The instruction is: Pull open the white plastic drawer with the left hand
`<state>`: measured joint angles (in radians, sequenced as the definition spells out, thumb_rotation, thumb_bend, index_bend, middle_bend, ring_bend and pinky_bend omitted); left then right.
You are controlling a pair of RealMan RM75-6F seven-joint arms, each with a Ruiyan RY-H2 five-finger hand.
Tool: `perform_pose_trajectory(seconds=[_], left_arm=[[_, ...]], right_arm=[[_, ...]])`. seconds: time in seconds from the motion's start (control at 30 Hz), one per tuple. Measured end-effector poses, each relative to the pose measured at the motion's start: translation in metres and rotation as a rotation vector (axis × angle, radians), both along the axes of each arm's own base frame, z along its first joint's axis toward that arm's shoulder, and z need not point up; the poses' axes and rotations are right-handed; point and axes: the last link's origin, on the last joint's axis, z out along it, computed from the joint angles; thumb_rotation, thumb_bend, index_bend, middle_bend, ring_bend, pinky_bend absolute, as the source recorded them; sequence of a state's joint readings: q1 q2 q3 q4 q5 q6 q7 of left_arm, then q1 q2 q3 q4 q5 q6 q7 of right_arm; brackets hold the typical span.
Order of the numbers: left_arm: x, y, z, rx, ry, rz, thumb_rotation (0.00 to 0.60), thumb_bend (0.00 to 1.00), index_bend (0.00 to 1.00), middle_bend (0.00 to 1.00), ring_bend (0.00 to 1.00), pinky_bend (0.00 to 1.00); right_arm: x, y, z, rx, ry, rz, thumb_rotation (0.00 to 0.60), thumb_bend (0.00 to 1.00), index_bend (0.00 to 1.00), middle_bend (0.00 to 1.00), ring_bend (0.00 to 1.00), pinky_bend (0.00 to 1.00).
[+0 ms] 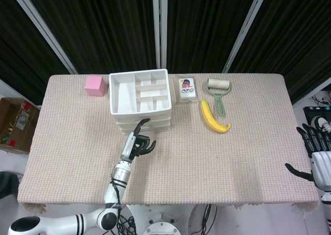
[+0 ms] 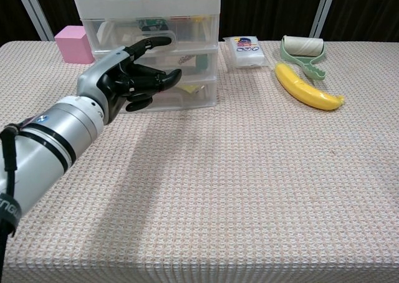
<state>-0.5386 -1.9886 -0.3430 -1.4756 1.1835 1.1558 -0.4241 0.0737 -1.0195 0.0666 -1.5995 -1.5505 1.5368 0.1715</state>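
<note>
The white plastic drawer unit (image 1: pixel 140 101) (image 2: pixel 149 43) stands at the back middle-left of the table, three clear-fronted drawers all pushed in, with an open divided tray on top. My left hand (image 1: pixel 136 143) (image 2: pixel 128 78) is right in front of the drawer fronts, fingers stretched toward them and slightly curled, holding nothing. In the chest view its fingertips (image 2: pixel 168 78) overlap the top and middle drawers; whether they touch is unclear. My right hand (image 1: pixel 316 155) hangs open beyond the table's right edge, seen only in the head view.
A pink cube (image 1: pixel 95 85) (image 2: pixel 73 43) sits left of the drawers. To their right lie a small white packet (image 1: pixel 187 89) (image 2: pixel 245 51), a green lint roller (image 1: pixel 219 91) (image 2: pixel 303 53) and a banana (image 1: pixel 213 117) (image 2: pixel 308 87). A woven beige cloth covers the table (image 1: pixel 217 162).
</note>
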Motion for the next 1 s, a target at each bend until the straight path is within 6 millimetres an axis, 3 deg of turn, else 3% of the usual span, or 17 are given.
perform_pose_trajectory(seconds=[0.23,0.57,0.8,1.0], left_arm=[[0.005,0.004,-0.003,-0.022,-0.146,0.011,0.600,0.38,0.15,0.90,1.00,1.00],[0.010,0.016,-0.013,-0.095,-0.410,0.047,0.600,0.39,0.32,0.91,1.00,1.00],[0.006,0.022,-0.013,-0.114,-0.439,0.058,0.600,0.40,0.49,0.92,1.00,1.00],[0.000,0.019,-0.012,-0.138,-0.427,0.048,0.600,0.40,0.56,0.92,1.00,1.00]], right_arm=[[-0.003,0.001,0.000,0.001,-0.001,-0.011,0.600,0.05,0.00,0.01,0.00,0.00],[-0.005,0.001,0.002,-0.001,0.002,-0.020,0.600,0.05,0.00,0.01,0.00,0.00],[-0.007,0.003,0.002,-0.001,-0.001,-0.031,0.600,0.05,0.00,0.01,0.00,0.00],[-0.007,0.004,0.001,-0.001,-0.002,-0.032,0.600,0.05,0.00,0.01,0.00,0.00]])
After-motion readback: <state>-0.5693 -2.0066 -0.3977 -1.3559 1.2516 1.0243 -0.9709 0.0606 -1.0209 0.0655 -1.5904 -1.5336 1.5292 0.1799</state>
